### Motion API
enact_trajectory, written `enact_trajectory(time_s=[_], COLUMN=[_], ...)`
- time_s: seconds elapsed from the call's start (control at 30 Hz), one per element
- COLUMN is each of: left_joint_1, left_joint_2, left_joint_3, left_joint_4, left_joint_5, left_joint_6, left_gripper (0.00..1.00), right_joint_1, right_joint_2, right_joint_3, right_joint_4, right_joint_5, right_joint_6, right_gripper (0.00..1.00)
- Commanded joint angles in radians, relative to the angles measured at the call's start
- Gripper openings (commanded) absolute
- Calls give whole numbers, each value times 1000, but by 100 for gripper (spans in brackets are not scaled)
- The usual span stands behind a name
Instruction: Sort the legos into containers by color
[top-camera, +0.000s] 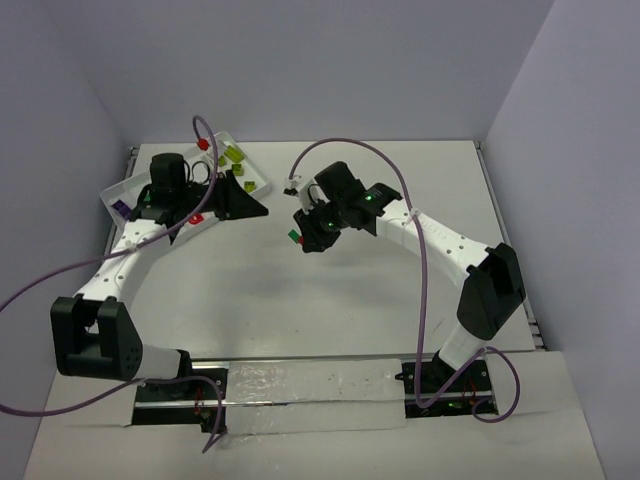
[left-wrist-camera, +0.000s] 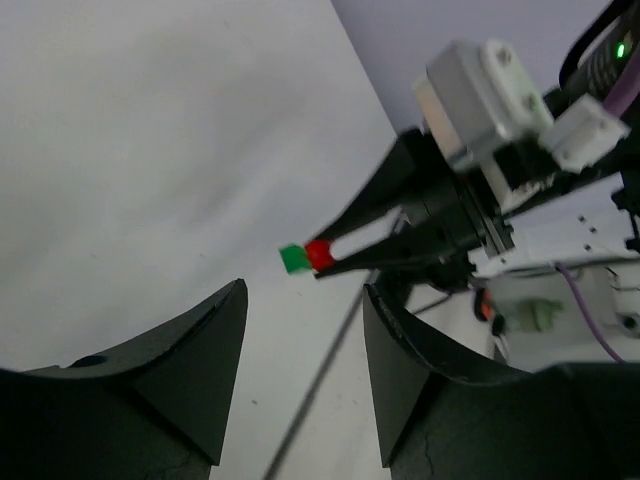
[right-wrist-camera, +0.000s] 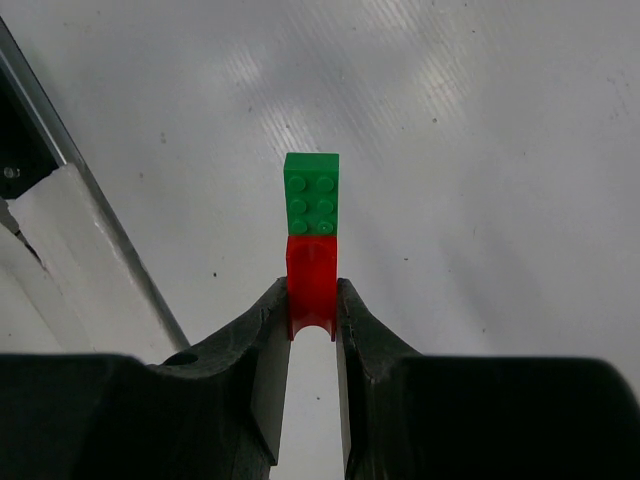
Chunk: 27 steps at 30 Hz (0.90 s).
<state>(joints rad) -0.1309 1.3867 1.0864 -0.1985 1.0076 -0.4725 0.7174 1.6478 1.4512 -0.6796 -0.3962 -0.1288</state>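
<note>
My right gripper (top-camera: 301, 236) (right-wrist-camera: 311, 297) is shut on a red lego (right-wrist-camera: 311, 278), held above the table's middle. A green lego (right-wrist-camera: 311, 193) is joined to the red one's far end and sticks out past the fingertips. The left wrist view shows the same pair, red lego (left-wrist-camera: 319, 254) and green lego (left-wrist-camera: 293, 259), ahead of my left gripper (left-wrist-camera: 305, 335). That left gripper (top-camera: 255, 205) is open and holds nothing, a short way left of the pair. The white tray of containers (top-camera: 115, 190) lies at the back left, with lime (top-camera: 232, 157), red (top-camera: 196, 217) and purple (top-camera: 122, 208) legos in it.
My left arm hangs over the tray's middle and hides part of it. Purple cables loop over both arms. Walls close in the table on the left, back and right. A metal rail (right-wrist-camera: 90, 200) runs along the table's edge in the right wrist view.
</note>
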Motion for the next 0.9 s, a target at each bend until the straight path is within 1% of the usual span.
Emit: enact_trajectory(time_s=[0.0,0.1,0.33,0.57,0.67,0.83,0.87], left_joint_1=[-20,-59,-121,-130,-131,-133,-133], left_joint_2=[-14,-3,-5,-5,13,36,39], left_joint_3=[-77,-60,-68,-80,-74,-61,-59], left_joint_4=[103,67,85,79,67,60,59], left_joint_5=[94,83,58,14,-15,-24,-26], left_joint_6=[-152,-140,-152,-153,-150,-149,-149], left_gripper=[67,68,66,63,58,48,44], right_joint_1=[0,13,39,54,61,73,73], right_joint_2=[-45,-32,-22,-17,-16,-21,-22], right_joint_3=[79,108,132,141,149,148,146], right_joint_4=[38,12,-4,-8,-16,-18,-18], right_joint_5=[-15,10,31,36,43,52,53], right_joint_6=[14,4,-3,-2,-3,-6,-6], right_gripper=[0,0,0,0,0,0,0])
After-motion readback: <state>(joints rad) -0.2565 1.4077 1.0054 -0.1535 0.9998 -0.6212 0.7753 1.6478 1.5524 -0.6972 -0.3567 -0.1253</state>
